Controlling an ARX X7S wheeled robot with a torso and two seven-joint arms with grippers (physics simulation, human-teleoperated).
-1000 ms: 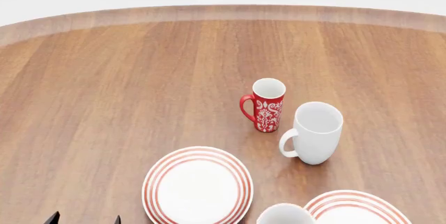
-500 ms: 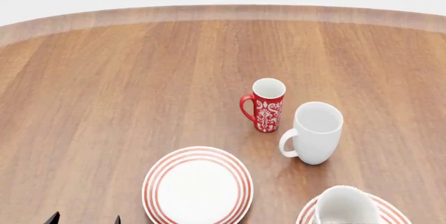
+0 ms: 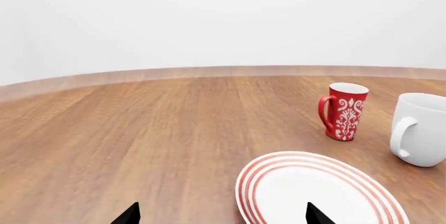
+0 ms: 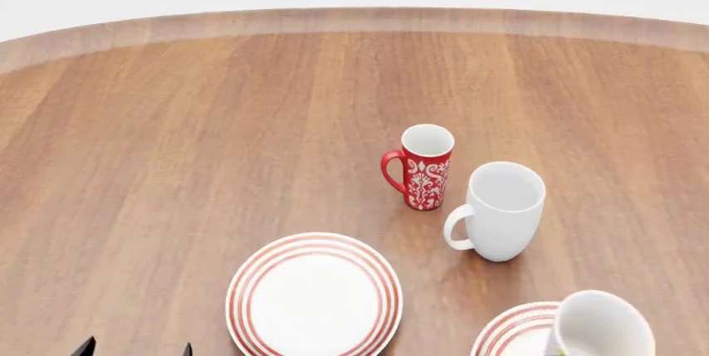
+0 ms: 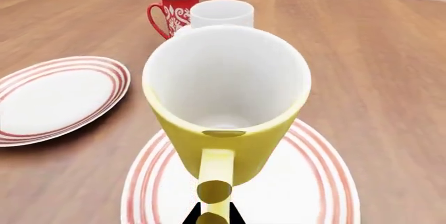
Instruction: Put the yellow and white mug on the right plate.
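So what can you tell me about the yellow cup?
The yellow and white mug is a small round cup, glossy yellow outside, white inside and empty. Its yellow loop handle is pinched by the right gripper. It is upright over the right plate, which has red rings; whether it touches the plate cannot be told.

I am looking over a broad wooden table [image 4: 222, 124] with warm brown grain running away from me, its far edge curving round in a paler band. Beyond that edge a plain white wall [image 3: 209, 20] is filling the background, unmarked and evenly lit. Soft, diffuse light is falling across the tabletop, casting only faint shadows.
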